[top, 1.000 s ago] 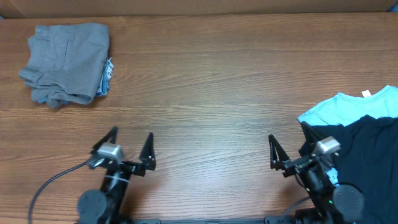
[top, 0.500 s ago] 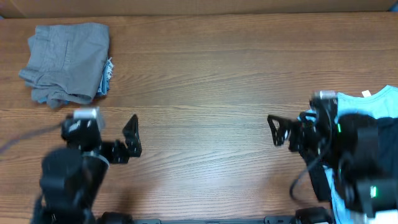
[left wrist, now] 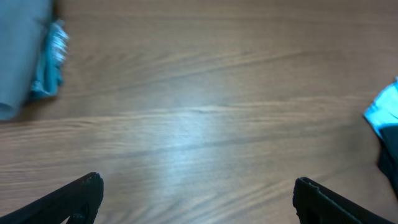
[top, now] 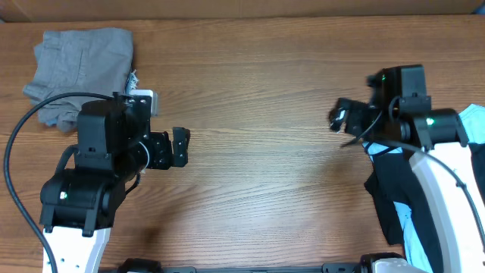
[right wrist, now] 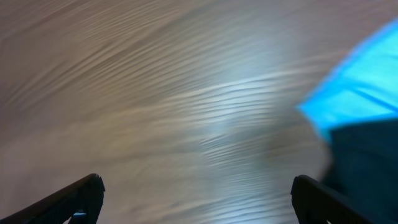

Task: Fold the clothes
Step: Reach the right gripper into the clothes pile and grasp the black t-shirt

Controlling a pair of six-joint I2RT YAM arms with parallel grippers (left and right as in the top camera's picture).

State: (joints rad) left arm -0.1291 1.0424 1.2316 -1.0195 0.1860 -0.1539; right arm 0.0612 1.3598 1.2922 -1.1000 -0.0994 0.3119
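One table [top: 258,68]. Two arms, the left arm [top: 83,189] and the right arm [top: 447,174]. Two grippers, the left gripper [top: 180,146] and the right gripper [top: 339,117]. One grey pile [top: 79,64] lies at the table's far left corner, with one blue edge [left wrist: 53,62] beneath; its garments cannot be counted. Two T-shirts lie at the table's right edge: one black shirt [top: 390,186] and one light blue shirt [top: 476,121].

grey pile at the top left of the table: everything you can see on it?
The grey pile is soft, woven-looking cloth folded into a rough, slightly rumpled square. It lies flat on the wooden table near the far left corner. Seam lines show on its top layer. A light blue frayed edge peeks out at its right side. In the overhead view the left arm hides its near right corner; whether they touch cannot be told.
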